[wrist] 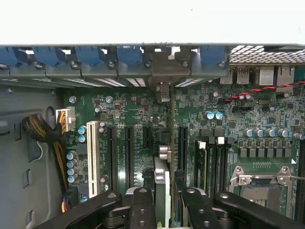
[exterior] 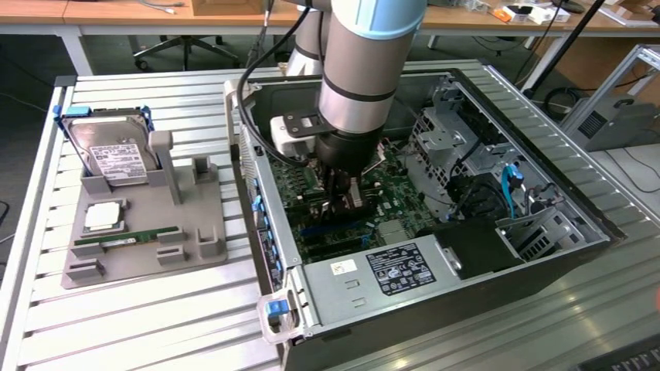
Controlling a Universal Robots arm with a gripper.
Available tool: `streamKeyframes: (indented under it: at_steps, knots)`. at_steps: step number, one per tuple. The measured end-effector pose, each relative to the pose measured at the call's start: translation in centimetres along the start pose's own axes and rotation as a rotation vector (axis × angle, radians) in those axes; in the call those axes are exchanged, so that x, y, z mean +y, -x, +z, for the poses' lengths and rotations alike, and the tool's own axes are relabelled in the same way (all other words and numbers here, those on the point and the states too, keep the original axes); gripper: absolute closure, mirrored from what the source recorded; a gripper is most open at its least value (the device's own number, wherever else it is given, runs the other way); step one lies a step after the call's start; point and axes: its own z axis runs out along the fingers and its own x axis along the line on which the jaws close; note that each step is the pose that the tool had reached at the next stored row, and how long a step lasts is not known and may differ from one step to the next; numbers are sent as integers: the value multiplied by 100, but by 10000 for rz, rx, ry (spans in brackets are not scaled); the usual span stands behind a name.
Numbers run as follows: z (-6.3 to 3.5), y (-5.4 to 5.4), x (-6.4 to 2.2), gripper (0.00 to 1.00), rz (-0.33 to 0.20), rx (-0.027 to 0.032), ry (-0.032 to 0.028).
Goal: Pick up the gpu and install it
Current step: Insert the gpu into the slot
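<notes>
While the silver-grey robot arm point(exterior: 356, 85) reached down from above, the room behind it showed long wooden desks point(exterior: 124, 15) with small objects on them and a dark floor. The work surface was a grey table of ribbed aluminium profiles point(exterior: 154, 317). On it lay a big black desktop computer case point(exterior: 536, 232) with its side open, so that the green motherboard point(exterior: 387, 205) was visible. At the near end of the case sat a grey metal power supply box with a black-and-white label point(exterior: 387, 282).

On the exterior view's left, beside the case, stood a grey plastic parts holder point(exterior: 144, 232). It carried a boxy silver hard drive with a white label point(exterior: 116, 154), leaning in blue brackets, and a narrow green memory stick point(exterior: 126, 238) lying flat.

The black gripper point(wrist: 166, 202) was low inside the case, just above the motherboard. Its fingers point(wrist: 143, 205) were closed on the gpu point(wrist: 162, 191), a thin card seen edge-on, pale and silvery along its edge. The card stood upright between the fingers, over the row of long black expansion slots point(wrist: 129, 152), next to one white slot point(wrist: 92, 157). I could not tell whether the card already touched a slot.
</notes>
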Motion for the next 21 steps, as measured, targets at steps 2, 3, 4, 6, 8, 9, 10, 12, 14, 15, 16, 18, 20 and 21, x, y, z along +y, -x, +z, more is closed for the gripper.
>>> streamKeyframes:
  at_steps: [2, 3, 4, 6, 8, 9, 10, 12, 14, 15, 16, 18, 20, 21]
  knots:
    - [2, 0, -3, 73, -21, 14, -1]
    - [2, 0, -4, 73, -25, 18, 0]
    - [2, 0, -6, 73, -29, 23, 0]
    - [3, 0, -11, 73, -33, 26, 0]
    - [3, 0, -11, 73, -33, 27, 0]
    - [4, 0, -12, 73, -33, 28, 1]
    - [8, 0, -12, 73, -33, 27, 0]
    - [13, 0, -11, 73, -33, 26, 0]
    - [20, 0, -11, 73, -32, 26, 0]
    - [23, 0, -11, 73, -33, 27, 0]
    - [27, 0, -11, 73, -33, 26, 0]
    - [35, 0, -11, 73, -33, 27, 0]
    - [40, 0, -11, 73, -33, 29, 2]
    - [42, 0, -11, 73, -33, 26, -1]
